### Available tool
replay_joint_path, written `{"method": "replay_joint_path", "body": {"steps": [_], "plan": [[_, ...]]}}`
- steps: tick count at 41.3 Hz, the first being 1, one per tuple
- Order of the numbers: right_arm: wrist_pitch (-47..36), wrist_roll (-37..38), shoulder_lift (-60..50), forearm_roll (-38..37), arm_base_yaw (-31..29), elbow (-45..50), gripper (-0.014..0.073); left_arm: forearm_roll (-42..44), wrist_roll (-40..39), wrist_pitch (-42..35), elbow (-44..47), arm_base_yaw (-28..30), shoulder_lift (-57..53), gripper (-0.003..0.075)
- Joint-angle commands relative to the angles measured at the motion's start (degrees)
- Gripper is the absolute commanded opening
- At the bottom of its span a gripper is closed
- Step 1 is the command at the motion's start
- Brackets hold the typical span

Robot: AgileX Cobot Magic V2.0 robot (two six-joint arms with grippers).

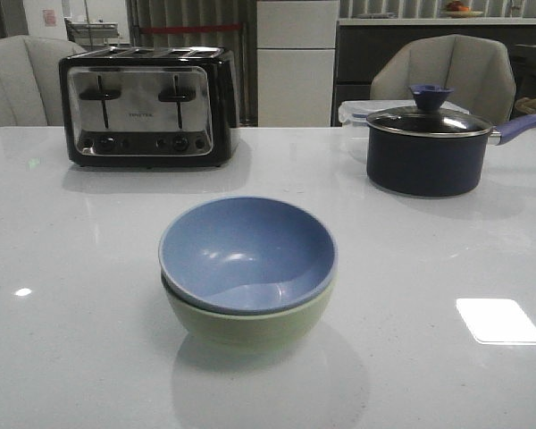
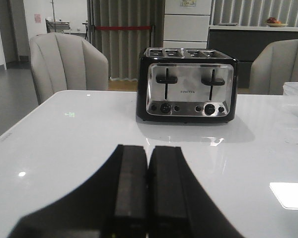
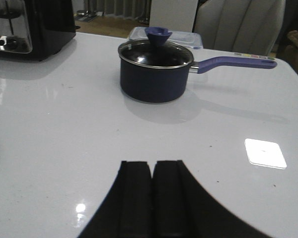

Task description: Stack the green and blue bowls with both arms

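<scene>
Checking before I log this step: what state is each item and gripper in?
blue bowl: upright, nested in the green one
green bowl: upright on table, underneath
saucepan: lid on
toaster: levers up
left gripper: shut, empty
right gripper: shut, empty

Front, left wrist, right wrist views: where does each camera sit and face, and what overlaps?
Front: looks forward over the white table at the dusty blue bowl nested in the pale green bowl; no robot parts.
Left wrist: faces the chrome-and-black toaster; shut left gripper shows.
Right wrist: faces the lidded navy saucepan; shut right gripper shows.
Shared: toaster.
</scene>
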Motion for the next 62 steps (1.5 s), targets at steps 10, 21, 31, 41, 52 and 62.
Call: {"method": "replay_joint_path", "body": {"steps": [10,21,31,41,52,62], "plan": [[-14.89,-0.64,-6.27,-0.3,-2.01,9.48,0.0029,-0.43,-0.15,-5.27,0.25,0.04,-1.17,0.0096],[-15.2,-0.64,-6.27,-0.23,-2.13,9.27,0.0029,-0.43,-0.15,-5.27,0.25,0.04,-1.17,0.0096],[-20.46,6.78,-6.27,-3.52,-2.13,9.34,0.0029,-0.43,-0.15,-5.27,0.25,0.04,-1.17,0.0096],[-20.46,7.01,-6.27,-4.15,-2.13,9.34,0.0029,-0.43,-0.15,-5.27,0.25,0.04,-1.17,0.0094],[-20.46,7.01,-6.27,-4.15,-2.13,9.34,0.0029,-0.43,-0.15,-5.27,0.25,0.04,-1.17,0.0094],[-20.46,7.01,-6.27,-4.15,-2.13,9.34,0.0029,-0.43,-0.15,-5.27,0.25,0.04,-1.17,0.0094]]}}
